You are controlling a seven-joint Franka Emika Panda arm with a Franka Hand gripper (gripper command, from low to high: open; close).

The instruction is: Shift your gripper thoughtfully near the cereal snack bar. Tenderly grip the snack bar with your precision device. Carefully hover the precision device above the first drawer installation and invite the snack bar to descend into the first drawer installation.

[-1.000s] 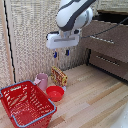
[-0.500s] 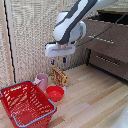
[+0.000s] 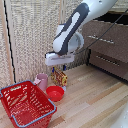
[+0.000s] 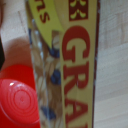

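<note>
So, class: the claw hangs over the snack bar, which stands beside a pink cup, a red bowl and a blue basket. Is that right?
Not quite: the basket is red, not blue, as the exterior view shows. The rest holds: the claw hangs over the snack bar, which stands beside the pink cup and red bowl.

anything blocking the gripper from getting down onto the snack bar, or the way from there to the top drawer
Nothing visible does. The gripper hangs right over the cereal snack bar, with only air between. The pink cup and red bowl sit beside the bar, not over it. Floor toward the first drawer installation, on the exterior view's right, looks bare.
</note>
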